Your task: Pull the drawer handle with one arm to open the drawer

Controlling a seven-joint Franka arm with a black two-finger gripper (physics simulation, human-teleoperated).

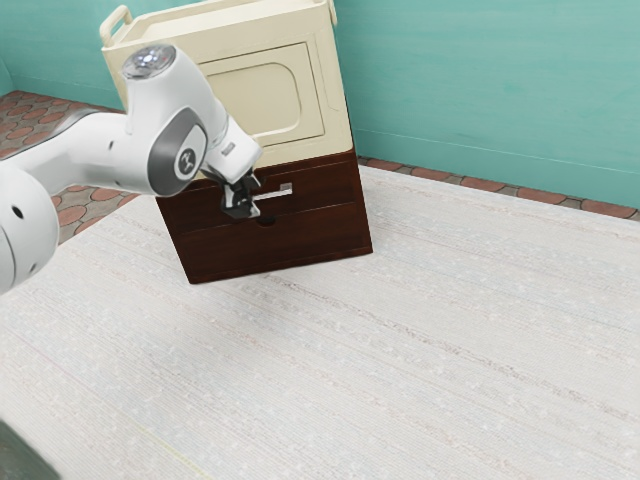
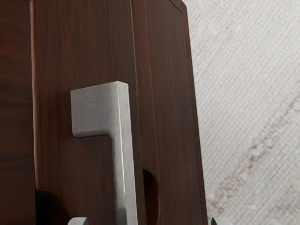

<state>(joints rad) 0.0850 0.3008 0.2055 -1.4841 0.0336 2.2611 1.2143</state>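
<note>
"Two fingers, spread apart – that's my gripper [image 1: 257,196], up in the upper left part of the exterior view, just left of the middle. Nothing is pinched."

"And where is the handle from there?"

"Straight ahead of my palm, its bar running between the lines of my two fingertips. In the exterior view the silver handle [image 1: 273,194] reaches from my fingertips toward the frame's right, nearly level, rising a little that way. I can't tell whether either finger touches it."

"So which way does its long axis go against yours?"

"Crosswise. In the wrist view the long bar passes between my fingertips, nearer one than the other, and one bent foot goes back to the wood. My fingers would close across the bar, not along it – I judge that the right way round. I'd want the bar properly between the pads first, or they may slip off on the pull."

"What lies beyond?"

"The upper drawer [image 1: 330,184], looking flush in the dark brown cabinet [image 1: 320,235], around the upper middle of the frame. Once gripped, the handle should come straight out from that front, I'd say, without any twist."
</note>
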